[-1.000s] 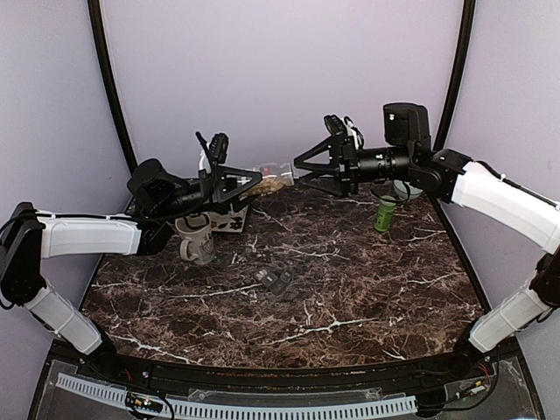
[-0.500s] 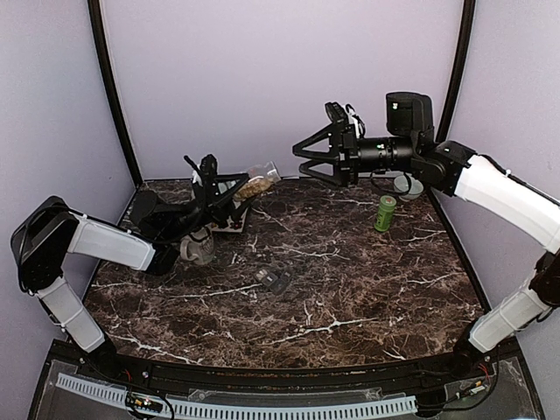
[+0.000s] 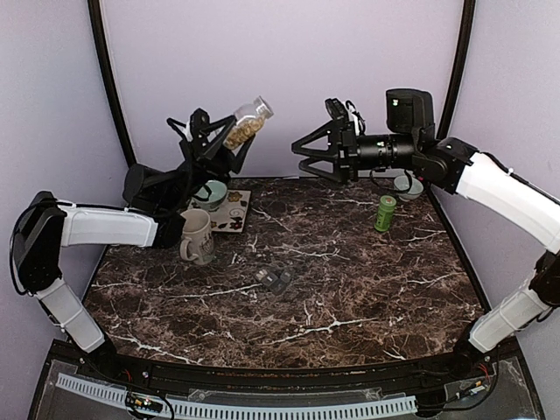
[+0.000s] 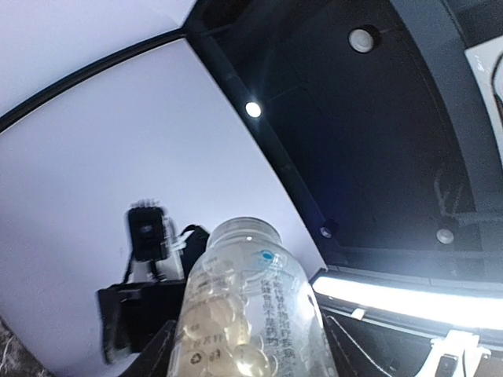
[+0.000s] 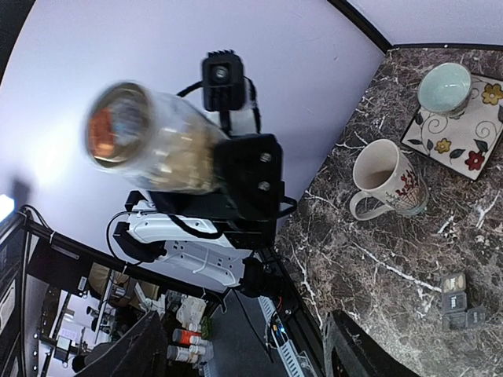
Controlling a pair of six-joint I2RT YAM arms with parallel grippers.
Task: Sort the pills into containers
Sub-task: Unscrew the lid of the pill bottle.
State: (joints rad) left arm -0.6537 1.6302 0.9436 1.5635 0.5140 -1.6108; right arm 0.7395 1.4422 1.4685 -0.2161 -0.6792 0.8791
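L gripper (image 3: 229,143) pinches a tilted clear jar (image 3: 248,122) w/ tan pills (image 3: 239,134), high just left of centre. R gripper (image 3: 299,159) is spread, empty, to its right. Grey containers (image 3: 275,278) lie near centre.

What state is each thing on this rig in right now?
Jar: held up, tilted, part full of pills.
Left gripper: shut on jar.
Right gripper: open, empty.
Mug: upright, empty.
Bowl: upright on tile.
Green bottle: upright.
Containers: flat on table; lids too small to tell.
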